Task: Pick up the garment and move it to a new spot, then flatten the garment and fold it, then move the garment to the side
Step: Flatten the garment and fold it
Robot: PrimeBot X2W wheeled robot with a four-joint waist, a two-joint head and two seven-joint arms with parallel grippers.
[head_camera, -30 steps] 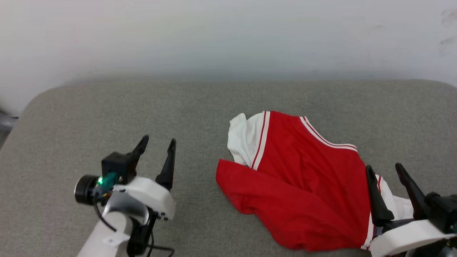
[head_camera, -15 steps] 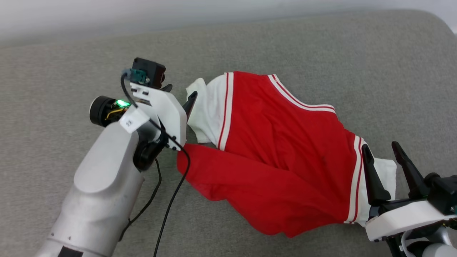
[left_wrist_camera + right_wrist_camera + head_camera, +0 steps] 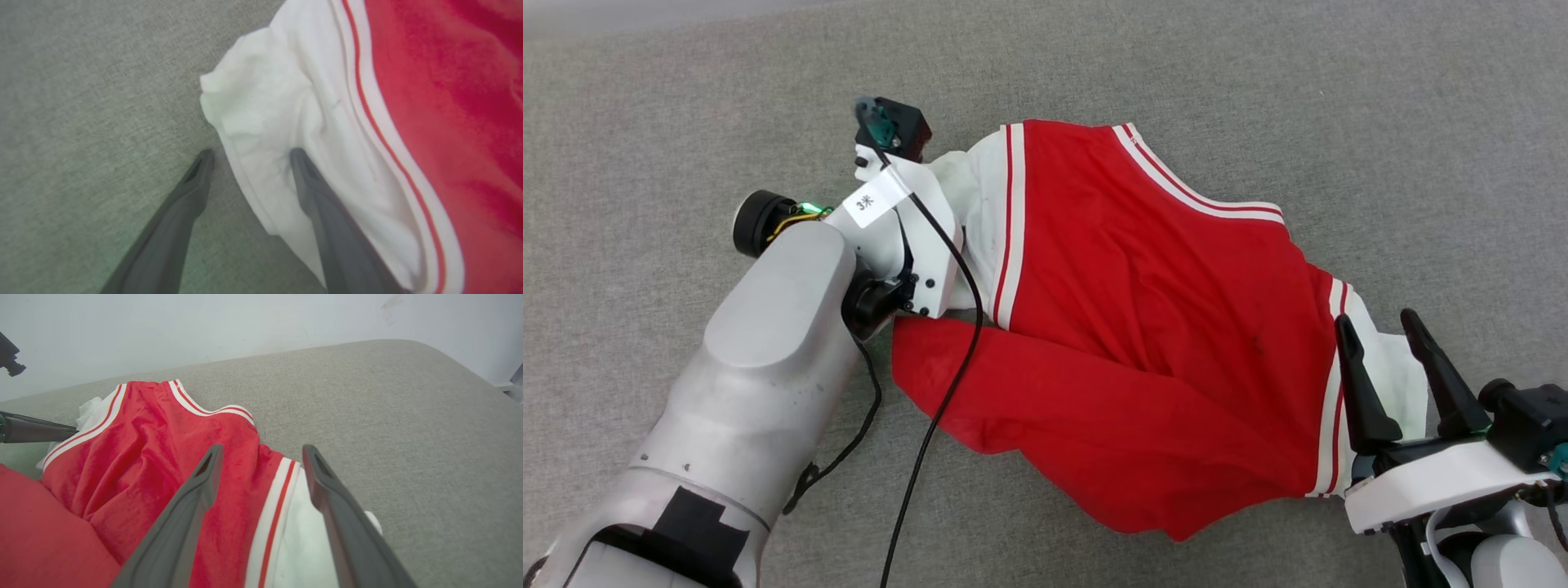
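Now | left tool (image 3: pixel 251 153) spread, empty, astride garment (image 3: pixel 1160 327) sleeve | right tool (image 3: pixel 262 448) likewise, other sleeve

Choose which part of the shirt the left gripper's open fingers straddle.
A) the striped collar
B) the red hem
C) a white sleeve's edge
C: in the left wrist view the left gripper is open, one finger on the shirt's white sleeve, the other on the grey surface.
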